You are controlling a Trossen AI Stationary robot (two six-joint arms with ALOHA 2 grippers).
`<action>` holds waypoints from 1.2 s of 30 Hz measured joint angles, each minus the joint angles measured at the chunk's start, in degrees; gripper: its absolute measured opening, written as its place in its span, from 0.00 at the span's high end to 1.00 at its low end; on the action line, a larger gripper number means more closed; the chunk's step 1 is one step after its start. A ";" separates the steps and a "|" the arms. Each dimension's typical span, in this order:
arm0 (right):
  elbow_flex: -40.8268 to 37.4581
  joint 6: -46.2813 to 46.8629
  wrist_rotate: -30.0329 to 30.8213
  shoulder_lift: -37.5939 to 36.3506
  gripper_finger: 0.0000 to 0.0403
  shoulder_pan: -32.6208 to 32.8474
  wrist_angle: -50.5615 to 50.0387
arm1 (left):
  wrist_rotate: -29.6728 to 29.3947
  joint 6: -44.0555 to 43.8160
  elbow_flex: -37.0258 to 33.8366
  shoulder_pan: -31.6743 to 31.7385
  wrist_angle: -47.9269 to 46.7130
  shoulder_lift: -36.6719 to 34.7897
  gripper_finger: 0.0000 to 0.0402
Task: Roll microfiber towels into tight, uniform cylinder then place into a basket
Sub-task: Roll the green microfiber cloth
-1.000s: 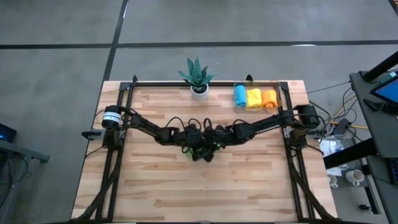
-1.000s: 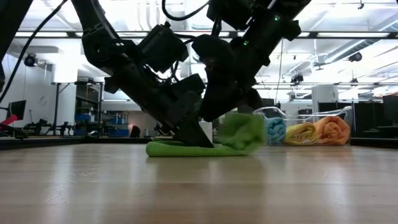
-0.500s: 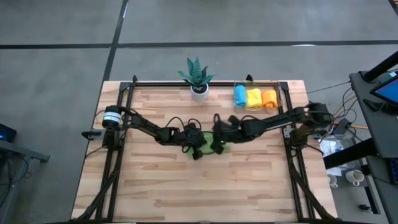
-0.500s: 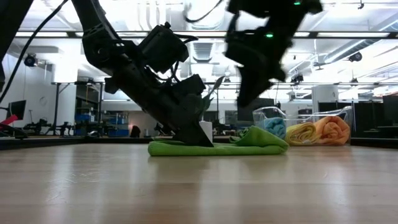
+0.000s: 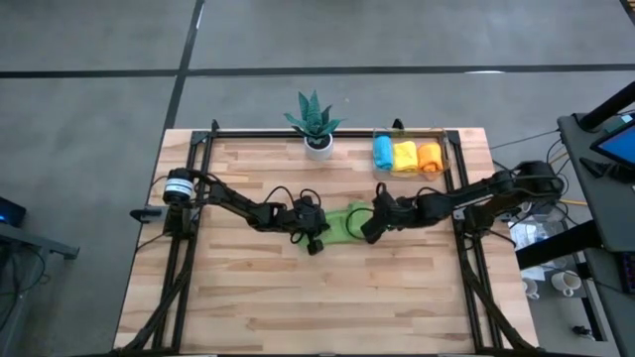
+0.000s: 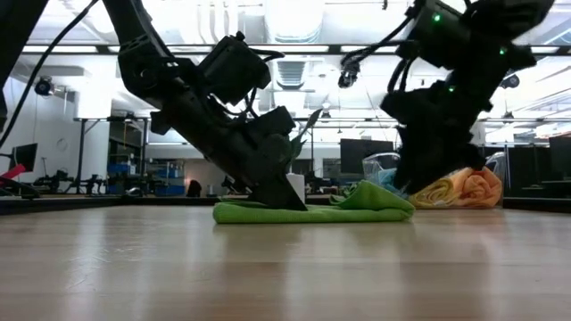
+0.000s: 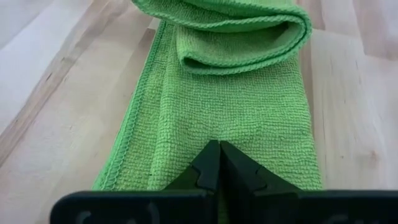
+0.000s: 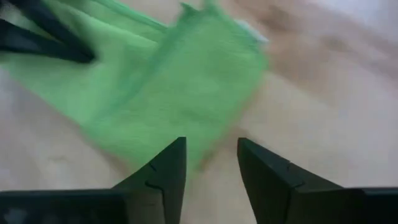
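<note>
High view: my left gripper [image 5: 316, 238] sits near the table's [image 5: 298, 307] middle, pressed down on the near-left end of the green towel [image 5: 342, 224], and my right gripper [image 5: 371, 226] is at the towel's other end, just beside its edge. Up at the far right corner the basket [image 5: 448, 149] holds three rolls side by side, blue [image 5: 383, 152], yellow [image 5: 405, 156] and orange [image 5: 429, 157], with the plant [image 5: 316, 121] in its white pot just left of it along the far edge. Low view: the green towel [image 6: 312, 210] lies flat in a long strip on the wood, a loose fold raised at its right end; my left gripper [image 6: 284, 195] comes down at a slant and pins the strip with its tip, while my right gripper [image 6: 416, 183] hangs beside the folded end, and I cannot tell from here whether it touches the cloth. The rolls in the basket [image 6: 393, 165] show behind it. Left wrist view: my left fingers [image 7: 210, 168] are closed tight together, tips planted on the green towel [image 7: 236, 112], whose far end is doubled over into a soft loop. Right wrist view: my right fingers [image 8: 171, 165] stand apart with nothing between them, above bare wood at the towel's [image 8: 161, 93] edge; my left gripper [image 8: 37, 37] shows dark at the far side of the cloth.
</note>
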 joint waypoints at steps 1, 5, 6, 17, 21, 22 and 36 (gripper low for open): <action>-0.97 0.40 -1.49 -0.10 0.65 -0.54 3.23 | 0.01 0.00 0.00 0.00 0.10 0.00 1.00; -1.80 1.62 -4.75 1.86 0.60 -2.98 6.55 | 0.01 0.00 0.00 0.00 0.16 0.02 1.00; -1.61 1.66 -5.07 2.36 0.59 -3.44 6.51 | 0.01 0.00 0.00 0.00 0.16 0.02 1.00; 2.04 2.97 -9.28 8.73 0.54 -4.10 6.71 | 0.05 0.15 0.00 0.00 0.23 0.02 1.00; 3.20 2.58 -8.98 9.96 0.57 -4.10 6.22 | 0.04 0.17 0.00 0.00 0.25 0.02 1.00; 3.29 2.49 -8.85 10.05 0.59 -4.10 6.38 | 0.04 0.17 0.00 0.00 0.28 0.02 1.00; 12.26 -8.02 -6.31 7.91 0.97 -3.10 -7.37 | -0.70 6.54 0.02 -1.07 7.01 -1.27 1.00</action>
